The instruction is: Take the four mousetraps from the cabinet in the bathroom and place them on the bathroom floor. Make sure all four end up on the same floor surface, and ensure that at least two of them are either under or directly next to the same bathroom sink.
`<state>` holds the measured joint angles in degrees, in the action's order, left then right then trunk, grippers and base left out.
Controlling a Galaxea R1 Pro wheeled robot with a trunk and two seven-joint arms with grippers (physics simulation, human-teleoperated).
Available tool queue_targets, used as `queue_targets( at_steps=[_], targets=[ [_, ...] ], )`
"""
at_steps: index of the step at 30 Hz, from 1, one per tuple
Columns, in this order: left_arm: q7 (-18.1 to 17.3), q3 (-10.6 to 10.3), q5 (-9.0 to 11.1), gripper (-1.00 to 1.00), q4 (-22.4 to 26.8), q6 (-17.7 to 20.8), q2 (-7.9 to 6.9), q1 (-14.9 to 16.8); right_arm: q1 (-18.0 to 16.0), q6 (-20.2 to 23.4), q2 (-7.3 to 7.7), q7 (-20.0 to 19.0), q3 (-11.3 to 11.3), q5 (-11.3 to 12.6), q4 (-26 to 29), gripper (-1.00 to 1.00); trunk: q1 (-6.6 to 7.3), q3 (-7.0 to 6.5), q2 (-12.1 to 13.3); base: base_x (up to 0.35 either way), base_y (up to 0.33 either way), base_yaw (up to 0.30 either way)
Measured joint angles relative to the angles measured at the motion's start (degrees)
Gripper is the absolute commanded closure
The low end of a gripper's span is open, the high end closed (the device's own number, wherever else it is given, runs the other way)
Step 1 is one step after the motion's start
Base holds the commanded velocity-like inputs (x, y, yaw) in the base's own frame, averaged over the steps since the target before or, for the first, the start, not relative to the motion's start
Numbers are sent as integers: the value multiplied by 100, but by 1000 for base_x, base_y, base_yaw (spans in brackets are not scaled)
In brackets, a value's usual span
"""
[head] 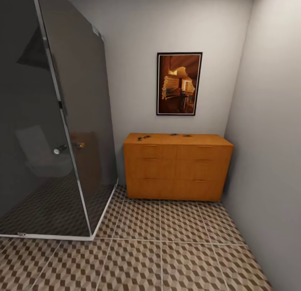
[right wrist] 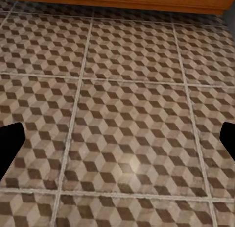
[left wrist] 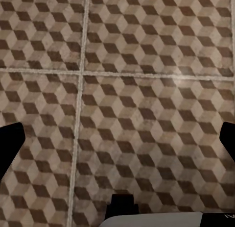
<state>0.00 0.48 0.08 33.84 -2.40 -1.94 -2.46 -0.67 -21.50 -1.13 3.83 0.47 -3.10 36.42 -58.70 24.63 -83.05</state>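
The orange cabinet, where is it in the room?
In the head view the cabinet stands ahead against the back wall, in the right corner, under the framed picture and right of the dark glass shower, on the cube-patterned bathroom floor.

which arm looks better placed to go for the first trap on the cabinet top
Right, tentatively. The right wrist view already shows the cabinet base ahead across the bathroom floor; the left wrist view shows floor alone. Small dark items lie on top. Both grippers look open and empty.

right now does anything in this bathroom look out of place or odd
Only the small dark items scattered on the cabinet top, likely mousetraps, though too small to confirm. The drawers look shut, the picture hangs straight, and the bathroom floor shows no spills or damage.
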Motion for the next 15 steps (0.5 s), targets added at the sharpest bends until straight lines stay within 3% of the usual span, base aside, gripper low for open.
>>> queue_targets(
  at_steps=[15],
  targets=[
    [0, 0, 0, -100, 2, 1, 0, 0, 0, 0, 0, 8, 0, 0, 0, -100, 0, 0, 0, 222, 0, 0]
  ],
)
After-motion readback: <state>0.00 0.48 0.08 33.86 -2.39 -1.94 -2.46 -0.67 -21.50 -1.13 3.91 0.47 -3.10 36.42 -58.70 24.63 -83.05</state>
